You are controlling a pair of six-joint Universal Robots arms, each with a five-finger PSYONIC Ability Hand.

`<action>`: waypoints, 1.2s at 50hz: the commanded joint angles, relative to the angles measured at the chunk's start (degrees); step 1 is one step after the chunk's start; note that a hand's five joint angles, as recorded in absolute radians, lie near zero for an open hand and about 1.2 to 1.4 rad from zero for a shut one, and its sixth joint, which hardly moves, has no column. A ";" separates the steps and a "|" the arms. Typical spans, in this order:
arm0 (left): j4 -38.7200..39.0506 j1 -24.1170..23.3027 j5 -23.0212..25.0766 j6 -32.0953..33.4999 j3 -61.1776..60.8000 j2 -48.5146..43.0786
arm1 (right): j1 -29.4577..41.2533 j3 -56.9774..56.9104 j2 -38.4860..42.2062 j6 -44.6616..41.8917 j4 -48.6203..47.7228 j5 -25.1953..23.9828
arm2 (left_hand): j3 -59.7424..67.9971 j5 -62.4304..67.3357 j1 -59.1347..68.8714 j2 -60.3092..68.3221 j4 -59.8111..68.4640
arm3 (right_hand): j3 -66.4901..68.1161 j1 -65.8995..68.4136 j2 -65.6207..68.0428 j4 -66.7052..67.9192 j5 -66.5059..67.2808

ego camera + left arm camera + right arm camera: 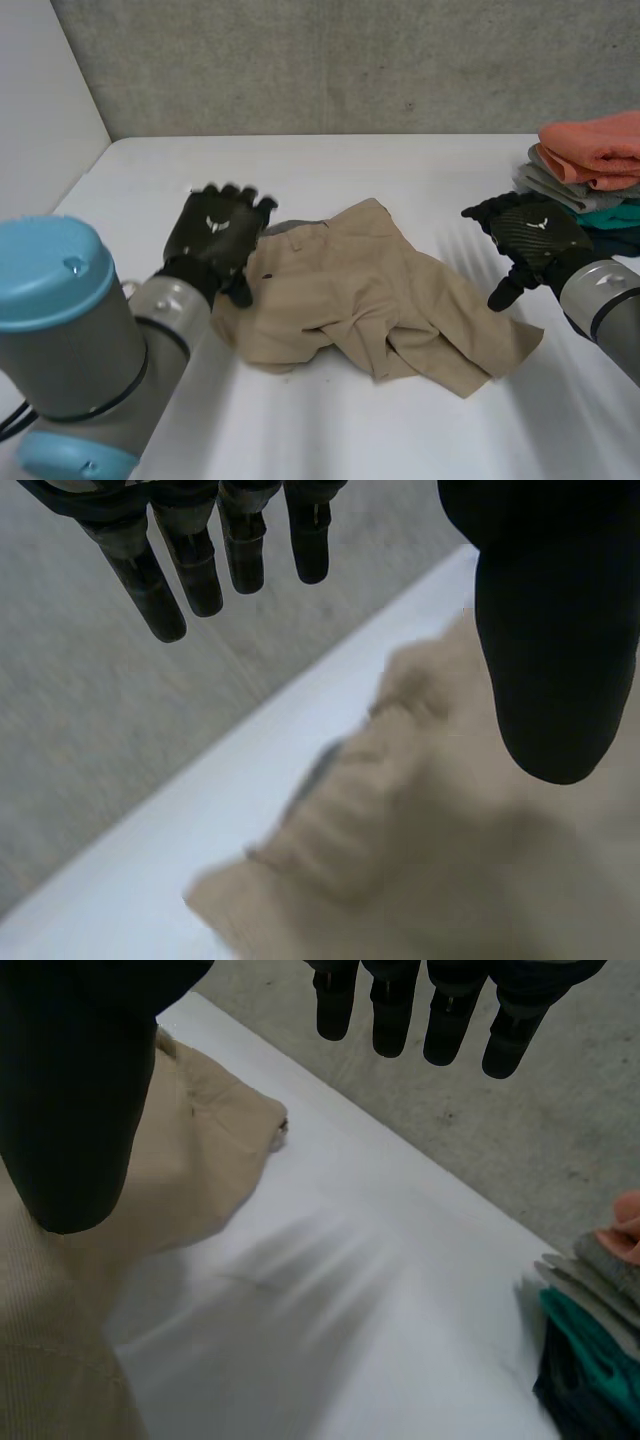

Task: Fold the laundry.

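Shorts (370, 290) lie crumpled at centre. Left hand (218, 235) hovers at their 9 o'clock by the waistband, right hand (530, 240) at 3 o'clock. Both have fingers straight and empty, likely flanking for a grasp. Folded stack (590, 170) sits clear at 2 o'clock.

Robotics laboratory bench. A plain white table (400, 170) stands against a bare grey concrete wall (350, 60) beyond the fingertips of both hands, with a white side panel (40, 100) outboard of the black left hand (218, 235). Machine arms with grey joints and light-blue caps, left arm (60, 330) and right arm (610, 300), reach over the table. Crumpled beige cloth shorts (360, 290) lie between the hands. A stack of folded orange, grey and teal cloths (590, 170) sits just beyond the black right hand (530, 235).
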 commanded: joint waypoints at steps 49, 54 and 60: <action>14.46 7.76 5.80 9.96 15.95 -11.67 | 16.45 -4.55 10.23 4.08 13.53 -4.16 | 65.81 66.50 66.59 66.04 66.45 | 67.92 66.97 67.86 67.47 67.12; 14.55 7.49 5.72 9.78 22.80 -14.75 | 27.15 -5.60 9.88 11.27 13.36 -7.85 | 65.81 66.50 66.59 66.04 66.45 | 67.92 66.97 67.86 67.47 67.12; 14.46 5.39 6.24 9.43 33.17 -21.07 | 36.49 -12.10 12.59 25.25 3.61 -7.42 | 65.81 66.50 66.59 66.04 66.45 | 67.92 66.97 67.86 67.47 67.12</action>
